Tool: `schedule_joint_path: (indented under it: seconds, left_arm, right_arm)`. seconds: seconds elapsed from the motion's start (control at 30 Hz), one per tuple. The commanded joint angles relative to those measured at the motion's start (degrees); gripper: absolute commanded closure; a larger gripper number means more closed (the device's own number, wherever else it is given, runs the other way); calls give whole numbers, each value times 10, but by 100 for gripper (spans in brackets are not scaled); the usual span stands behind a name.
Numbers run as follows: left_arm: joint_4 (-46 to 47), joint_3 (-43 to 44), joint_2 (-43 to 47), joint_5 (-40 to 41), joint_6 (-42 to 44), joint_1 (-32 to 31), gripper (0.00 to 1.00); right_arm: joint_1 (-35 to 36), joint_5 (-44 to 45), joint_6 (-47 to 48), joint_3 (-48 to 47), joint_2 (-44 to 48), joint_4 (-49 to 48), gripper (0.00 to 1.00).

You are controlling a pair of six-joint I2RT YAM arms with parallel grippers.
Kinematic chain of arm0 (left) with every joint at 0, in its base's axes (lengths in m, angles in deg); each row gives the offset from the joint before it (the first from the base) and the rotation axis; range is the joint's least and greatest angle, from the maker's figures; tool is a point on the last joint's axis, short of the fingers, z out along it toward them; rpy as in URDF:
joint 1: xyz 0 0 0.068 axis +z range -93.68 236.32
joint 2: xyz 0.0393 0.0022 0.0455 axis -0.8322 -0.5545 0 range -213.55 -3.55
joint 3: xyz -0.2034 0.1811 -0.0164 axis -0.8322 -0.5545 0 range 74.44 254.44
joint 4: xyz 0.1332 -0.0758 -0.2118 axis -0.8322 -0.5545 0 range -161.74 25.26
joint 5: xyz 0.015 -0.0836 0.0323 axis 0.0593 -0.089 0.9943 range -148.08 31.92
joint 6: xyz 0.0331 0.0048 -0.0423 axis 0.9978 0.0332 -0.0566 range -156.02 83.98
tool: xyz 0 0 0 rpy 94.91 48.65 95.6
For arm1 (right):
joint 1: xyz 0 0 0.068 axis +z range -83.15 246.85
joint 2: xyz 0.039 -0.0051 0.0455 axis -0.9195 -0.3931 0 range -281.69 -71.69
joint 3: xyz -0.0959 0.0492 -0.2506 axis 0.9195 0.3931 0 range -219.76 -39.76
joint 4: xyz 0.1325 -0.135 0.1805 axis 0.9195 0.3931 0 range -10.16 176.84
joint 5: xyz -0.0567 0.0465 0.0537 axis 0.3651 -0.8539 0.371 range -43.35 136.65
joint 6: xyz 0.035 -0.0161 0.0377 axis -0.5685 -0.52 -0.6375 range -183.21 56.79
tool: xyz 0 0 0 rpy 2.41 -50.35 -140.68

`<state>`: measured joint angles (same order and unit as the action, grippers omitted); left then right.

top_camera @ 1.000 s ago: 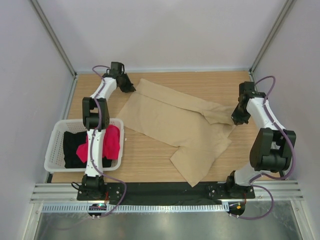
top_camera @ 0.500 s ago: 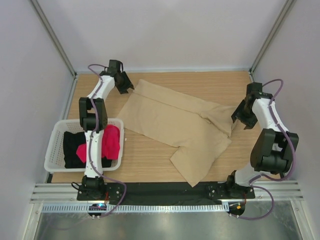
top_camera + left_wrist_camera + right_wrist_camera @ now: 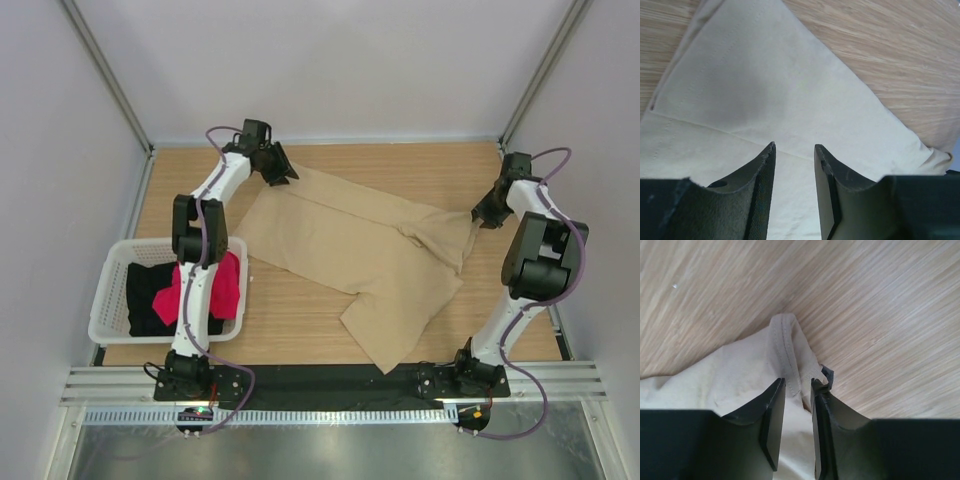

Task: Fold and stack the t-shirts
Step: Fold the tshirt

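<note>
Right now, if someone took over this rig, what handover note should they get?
Left gripper: open over the far-left corner of the tan t-shirt, holding nothing.
Right gripper: jaws narrowly apart at the shirt's right hem; grip unclear.
Tan t-shirt lies spread out, only its far side folded over in a long strip. Red-pink t-shirt and black t-shirt are in the white basket.
Done: nothing fully folded or stacked.
Left: fold all three, then stack.

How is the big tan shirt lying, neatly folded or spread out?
Spread out, not neatly folded. The tan t-shirt lies wide across the table, only its far side folded over in a long strip, with a loose flap at the right.
</note>
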<state>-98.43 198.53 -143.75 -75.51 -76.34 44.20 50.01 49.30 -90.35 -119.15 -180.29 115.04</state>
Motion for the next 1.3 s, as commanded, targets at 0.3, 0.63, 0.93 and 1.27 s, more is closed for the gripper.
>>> schedule_joint_path:
  seconds: [0.3,0.63,0.93,1.27]
  left_arm:
    - [20,17,-20,-22,-26,2,65]
    - [19,-8,-22,-25,-26,-3,68]
    - [10,-2,-33,-17,-31,-4,68]
    - [-3,-10,-38,-2,-24,-4,68]
  right_arm:
    - [-42,-20,47,-3,28,-58,59]
    - [-47,-117,63,-16,0,-122,52]
    - [-47,-143,60,-26,-44,-106,53]
    - [-48,25,39,5,6,-81,99]
